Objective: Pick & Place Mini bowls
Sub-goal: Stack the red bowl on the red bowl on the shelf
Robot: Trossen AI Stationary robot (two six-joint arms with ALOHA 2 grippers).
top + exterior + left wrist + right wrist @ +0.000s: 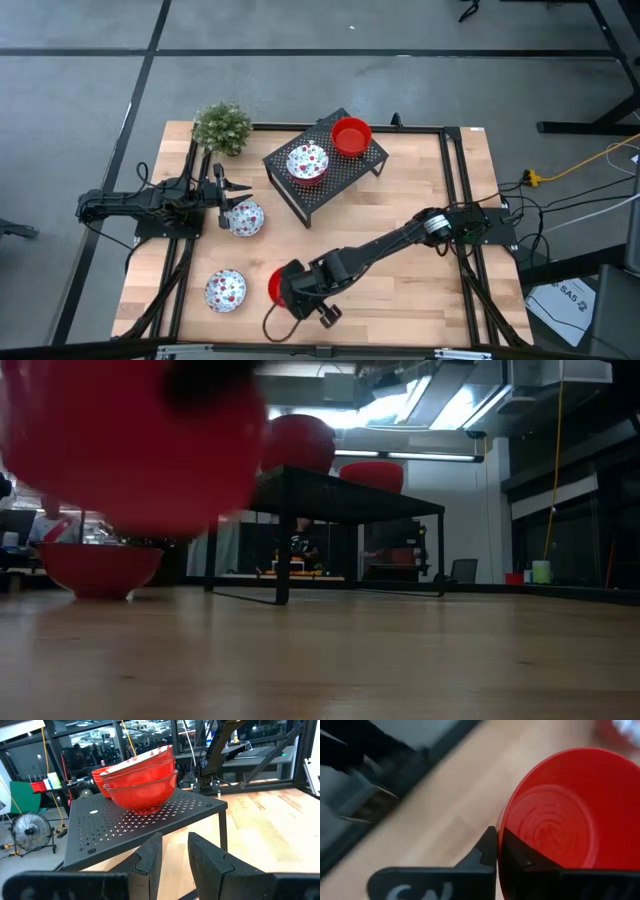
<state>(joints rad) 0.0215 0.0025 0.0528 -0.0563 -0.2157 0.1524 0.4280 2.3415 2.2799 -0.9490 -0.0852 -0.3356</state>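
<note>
My right gripper [292, 292] is near the table's front edge, shut on a plain red mini bowl [560, 820], which also shows as a big red blur in the low view [130, 440]. Two speckled mini bowls [245, 217] [226, 290] rest on their bases on the table. On the black rack [335, 185] sit a stack of mini bowls [307, 162] and a single red one [350, 136]. My left gripper [238, 190] waits open at the left, level, beside the farther speckled bowl; its fingers [150, 857] face the rack. My right gripper pinches the red bowl's rim [500, 825], one finger inside the bowl and one outside. The fingers slant down from the table's right side. The bowl is lifted clear of the table and tilted, its inside turned toward the wrist.
A small green plant [222, 127] stands at the far left corner. Black frame rails [455, 180] run along the table's left and right sides. Bare wood [420, 290] lies at the near right. The rack's legs [283, 550] stand mid-table.
</note>
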